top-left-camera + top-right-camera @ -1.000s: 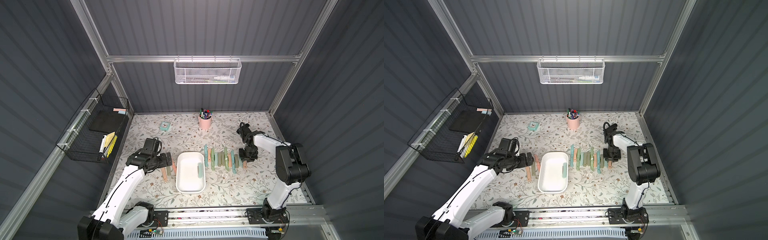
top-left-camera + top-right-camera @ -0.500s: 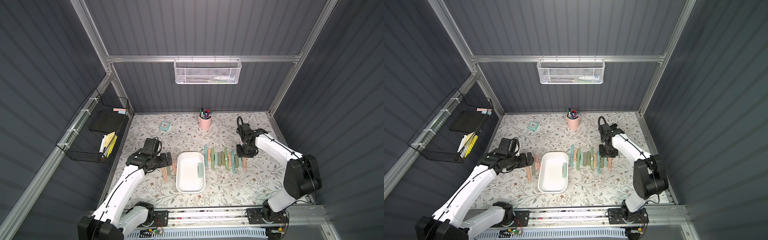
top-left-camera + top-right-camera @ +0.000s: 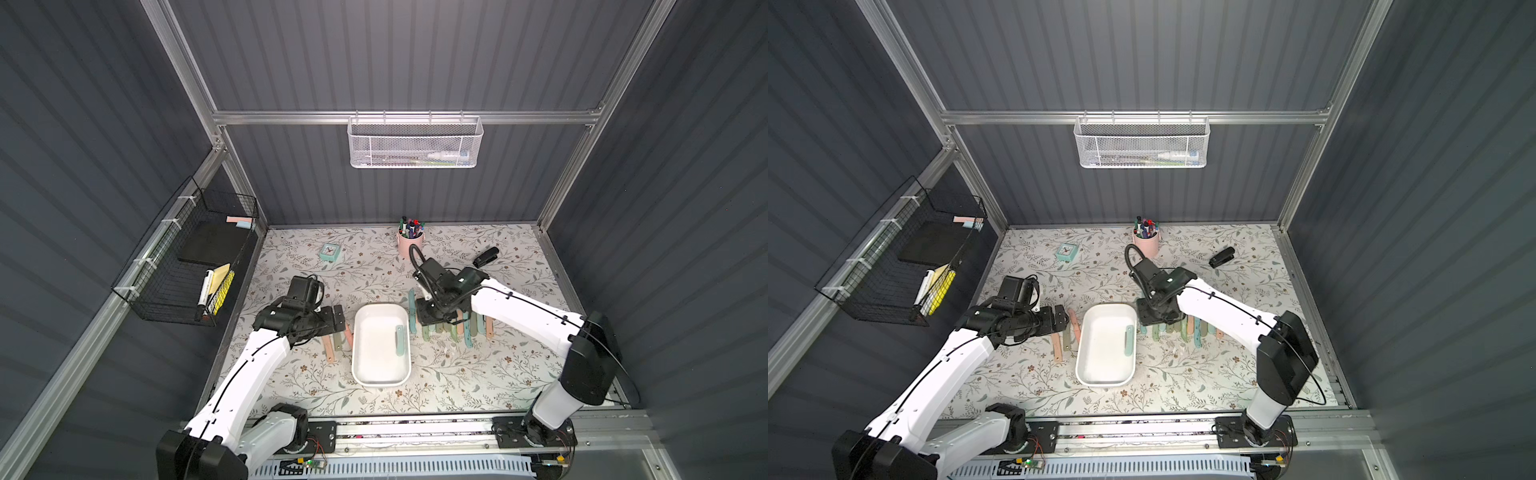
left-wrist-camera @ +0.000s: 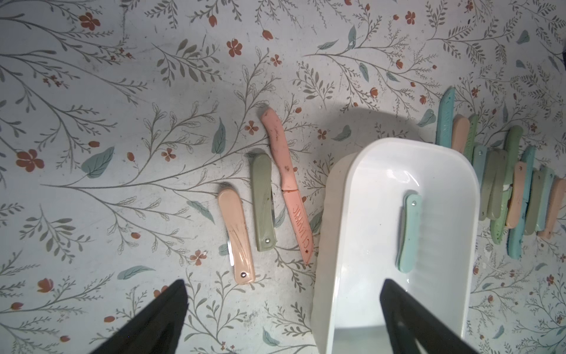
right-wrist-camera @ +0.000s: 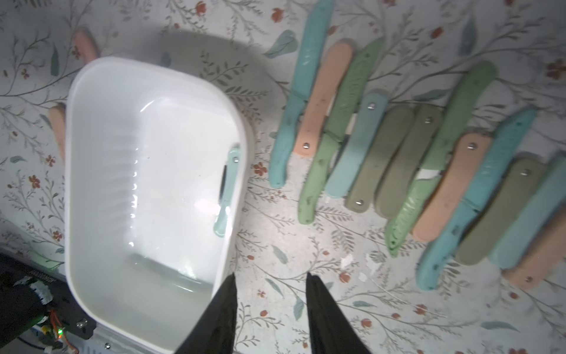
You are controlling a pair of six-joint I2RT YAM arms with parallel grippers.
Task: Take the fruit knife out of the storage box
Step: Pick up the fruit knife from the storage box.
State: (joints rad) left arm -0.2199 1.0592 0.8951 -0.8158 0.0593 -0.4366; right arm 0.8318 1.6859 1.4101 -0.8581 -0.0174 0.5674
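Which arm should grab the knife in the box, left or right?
Probably right: the knife lies along the right wall of the box, close to the right gripper; the left gripper would have to reach across.

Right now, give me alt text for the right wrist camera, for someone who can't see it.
A mint folded fruit knife lies alone in the white storage box, along one long wall. Beside the box a row of pastel knives lies on the floral table; the right gripper is open and empty.
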